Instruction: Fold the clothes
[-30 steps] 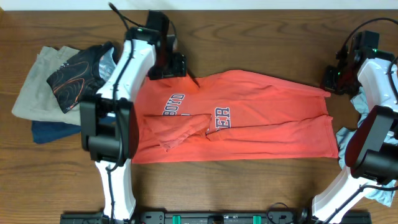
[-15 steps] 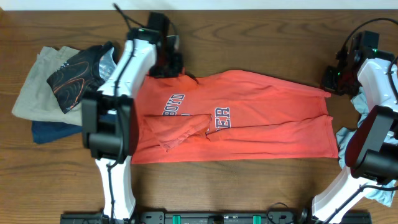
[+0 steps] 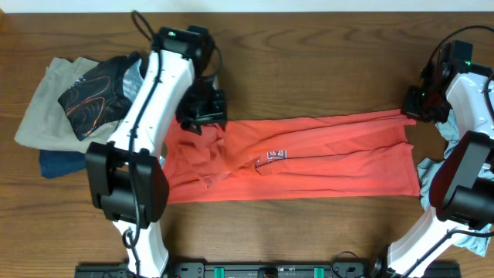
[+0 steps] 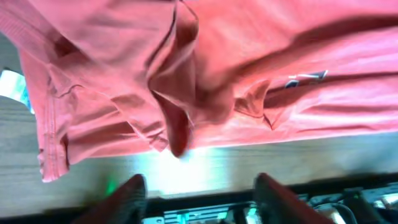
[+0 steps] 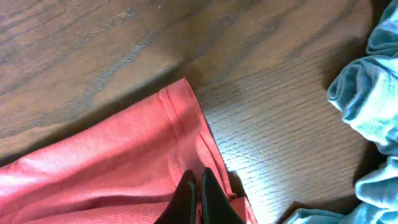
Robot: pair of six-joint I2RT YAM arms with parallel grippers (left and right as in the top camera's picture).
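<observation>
The spread left end effector (image 3: 202, 117) has drawn the far edge of the soft coral-red T-shirt (image 3: 332, 154) nearward on the wooden tabletop (image 3: 309, 62), hiding most lettering (image 3: 275, 154); the right end effector (image 5: 199, 186) pinches its hem corner; a lengthwise fold seems begun.

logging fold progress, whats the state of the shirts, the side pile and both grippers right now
red shirt: lying flat, doubled over lengthwise, bunched and wrinkled at its left end
left gripper: open, holding nothing, above the bunched end
right gripper: shut on the red shirt's far corner hem
blue shirt: crumpled, unfolded, beside the right arm
clothes pile: loosely stacked at the left, apart from both grippers
</observation>
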